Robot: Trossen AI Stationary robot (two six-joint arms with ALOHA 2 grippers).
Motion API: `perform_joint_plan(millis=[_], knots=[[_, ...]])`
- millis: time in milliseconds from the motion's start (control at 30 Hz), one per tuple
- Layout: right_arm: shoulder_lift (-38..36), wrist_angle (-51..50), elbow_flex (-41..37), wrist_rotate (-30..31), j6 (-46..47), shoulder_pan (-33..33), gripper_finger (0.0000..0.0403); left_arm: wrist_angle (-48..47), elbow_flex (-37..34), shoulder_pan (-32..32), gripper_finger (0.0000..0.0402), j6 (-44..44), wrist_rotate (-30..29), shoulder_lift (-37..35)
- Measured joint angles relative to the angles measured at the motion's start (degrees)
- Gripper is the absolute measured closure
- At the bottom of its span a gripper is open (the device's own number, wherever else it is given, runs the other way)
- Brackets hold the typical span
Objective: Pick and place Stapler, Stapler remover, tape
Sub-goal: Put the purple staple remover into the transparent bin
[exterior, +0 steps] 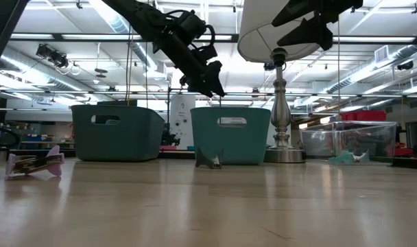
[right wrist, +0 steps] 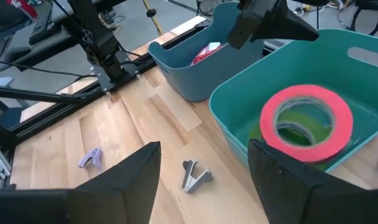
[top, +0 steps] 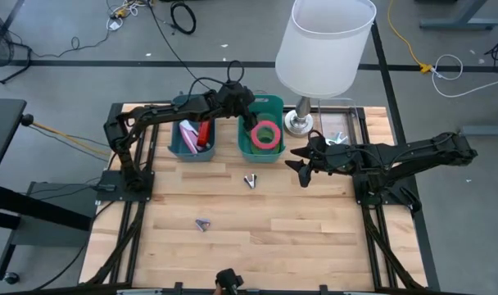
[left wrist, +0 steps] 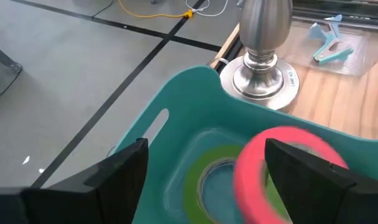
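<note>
A pink tape roll [top: 255, 135] [right wrist: 301, 96] lies tilted in the green bin [top: 269, 99] [right wrist: 239, 87], resting on a green tape roll [left wrist: 192, 180] [right wrist: 288, 127]. My left gripper [top: 242, 105] [left wrist: 204, 149] [exterior: 212, 82] hovers open above that bin's far-left part, clear of the rolls. My right gripper [top: 301, 168] [right wrist: 204, 149] [exterior: 311, 31] hangs open in the air right of the bin. A grey staple remover [top: 250, 179] [right wrist: 194, 175] lies on the table in front of the bin. A purple one [top: 202, 223] [right wrist: 91, 158] lies nearer the table's near edge. Red and pink staplers [top: 201, 133] [right wrist: 204, 53] stand in the blue bin [top: 177, 147].
A lamp with a white shade [top: 324, 41] and a metal base [top: 300, 123] [left wrist: 263, 74] stands just right of the green bin. A clear tray [top: 341, 135] beside it holds a teal staple remover [left wrist: 326, 40]. Bare wood stretches along the table's near half.
</note>
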Motion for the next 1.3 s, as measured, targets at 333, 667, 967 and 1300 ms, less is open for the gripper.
perform_joint_plan(millis=[333, 667, 967, 1300], knots=[[0.0, -0.2, 0.0, 0.0, 0.0, 0.0, 0.0163, -4.7, 0.1, -3.4, 0.0084, 4.7, 0.9, -5.3], [0.0, -0.7, 0.0, 0.0, 0.0, 0.0, 0.0163, -15.1, 0.1, -10.2, 0.0085, 4.7, 0.9, -11.3], [0.0, -0.6, 0.0, 0.0, 0.0, 0.0, 0.0163, -23.4, 0.1, -15.9, 0.0085, 13.5, 4.1, -12.1], [0.0, -0.6, 0.0, -1.5, 0.0, 0.0, 0.0163, -34.1, 0.1, -21.0, 0.0086, 17.4, 4.7, -11.9]])
